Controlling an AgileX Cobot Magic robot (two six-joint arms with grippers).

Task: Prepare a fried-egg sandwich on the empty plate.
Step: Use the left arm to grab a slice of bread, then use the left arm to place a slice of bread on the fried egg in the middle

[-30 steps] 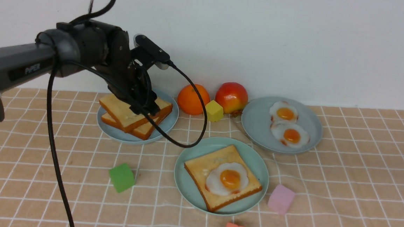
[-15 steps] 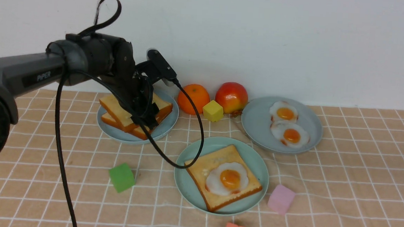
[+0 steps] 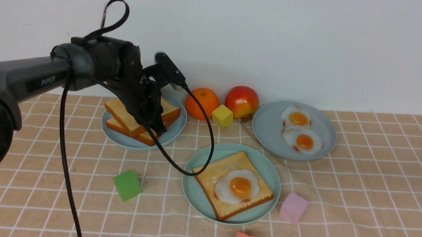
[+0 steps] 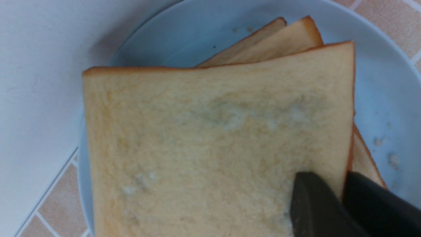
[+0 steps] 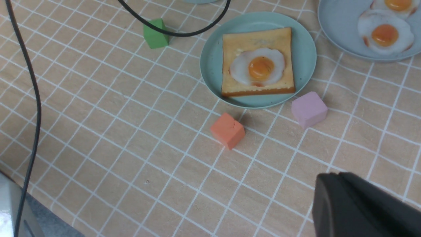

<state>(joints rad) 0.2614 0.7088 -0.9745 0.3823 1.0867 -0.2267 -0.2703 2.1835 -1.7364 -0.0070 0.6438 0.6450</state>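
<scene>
One egg-topped toast (image 3: 211,174) sits on the mint plate (image 3: 266,166). Your left fingers (image 4: 312,207), narrow, pinch the top slice (image 4: 213,141) on the desk's far-left plate (image 3: 175,129).

Seen from your right wrist, the plate (image 5: 210,70) is carrying one toast slice (image 5: 256,38) topped with a fried egg (image 5: 257,67). An orange cube (image 5: 227,130) and a pink cube (image 5: 309,109) are sitting just beside it, while your right gripper (image 5: 358,204) is looming dark over the checked cloth (image 5: 131,148), jaws nearly shut.
</scene>
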